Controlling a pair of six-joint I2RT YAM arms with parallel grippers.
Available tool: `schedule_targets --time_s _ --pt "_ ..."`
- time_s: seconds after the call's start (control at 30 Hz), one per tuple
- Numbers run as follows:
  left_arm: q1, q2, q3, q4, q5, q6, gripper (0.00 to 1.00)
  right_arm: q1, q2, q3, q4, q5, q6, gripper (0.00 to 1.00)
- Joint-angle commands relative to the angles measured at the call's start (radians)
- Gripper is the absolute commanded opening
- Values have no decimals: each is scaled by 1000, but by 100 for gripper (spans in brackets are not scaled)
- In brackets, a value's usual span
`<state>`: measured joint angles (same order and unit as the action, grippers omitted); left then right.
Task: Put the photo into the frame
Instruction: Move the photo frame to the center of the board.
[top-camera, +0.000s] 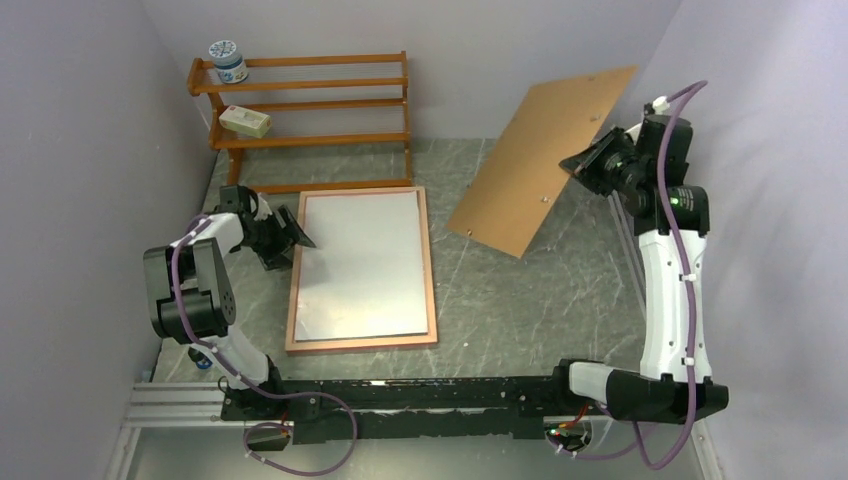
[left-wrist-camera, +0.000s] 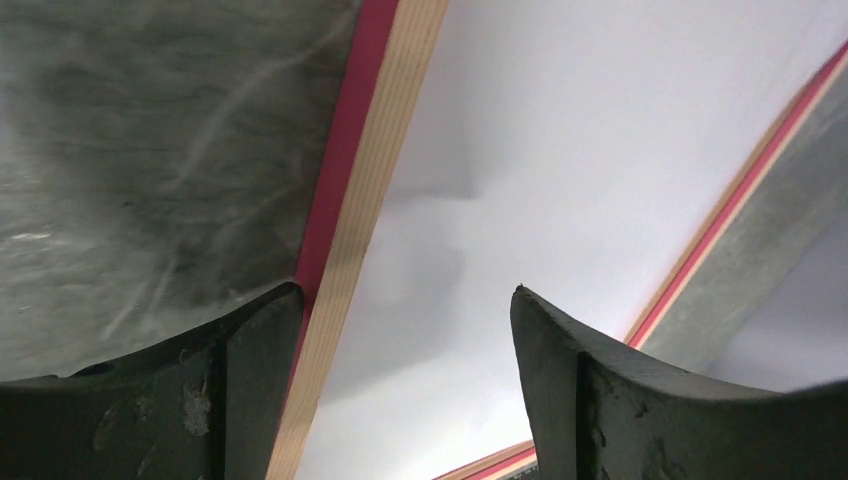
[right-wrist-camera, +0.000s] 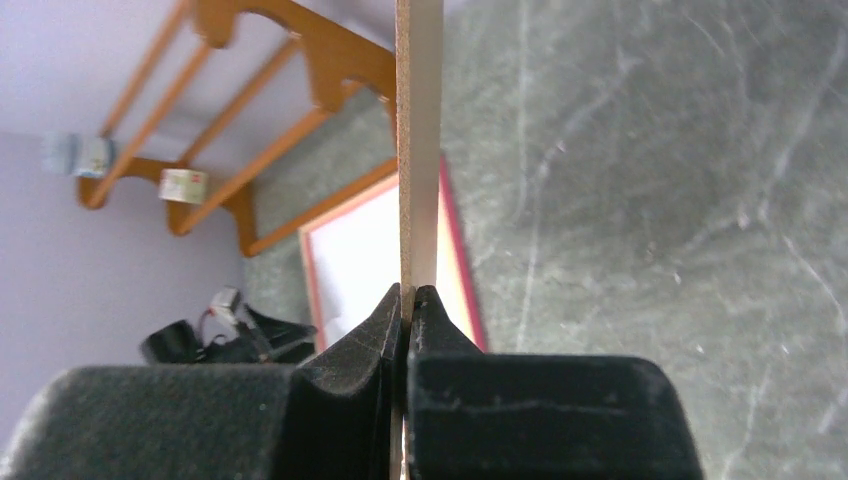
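Observation:
The frame (top-camera: 431, 270) lies flat on the table, coppery-pink side up. A white sheet (top-camera: 362, 265), which looks like the photo's plain back, fills it. My left gripper (top-camera: 300, 240) is open and low over the frame's left edge near its far corner. In the left wrist view (left-wrist-camera: 405, 300) one finger is over the table and the other over the white sheet (left-wrist-camera: 580, 160), with the frame edge (left-wrist-camera: 370, 190) between them. My right gripper (top-camera: 590, 160) is shut on the brown hardboard backing sheet (top-camera: 540, 150), held tilted above the table at the right. The right wrist view shows the gripper (right-wrist-camera: 408, 292) clamping the board's thin edge (right-wrist-camera: 420, 150).
A wooden slatted rack (top-camera: 310, 105) stands at the back left, holding a jar (top-camera: 228, 60) and a small box (top-camera: 245, 121). Walls close in on both sides. The board's lower corner hangs near the table right of the frame.

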<state>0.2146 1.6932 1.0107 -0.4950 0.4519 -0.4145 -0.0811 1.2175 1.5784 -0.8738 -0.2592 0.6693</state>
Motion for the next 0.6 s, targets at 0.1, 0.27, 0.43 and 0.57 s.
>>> schedule_targets --time_s 0.1,0.27,0.43,0.57 --pt "-97 13 24 66 132 -59 80 -8 -16 109 189 -222 55 0" --pt "-168 51 43 90 154 -85 79 -8 -60 -28 323 -376 82 0" --pt "-176 14 67 69 70 -112 80 -5 -99 -183 460 -550 124 0" --pt "-175 -68 86 6 -89 -126 83 24 -118 -315 574 -647 181 0"
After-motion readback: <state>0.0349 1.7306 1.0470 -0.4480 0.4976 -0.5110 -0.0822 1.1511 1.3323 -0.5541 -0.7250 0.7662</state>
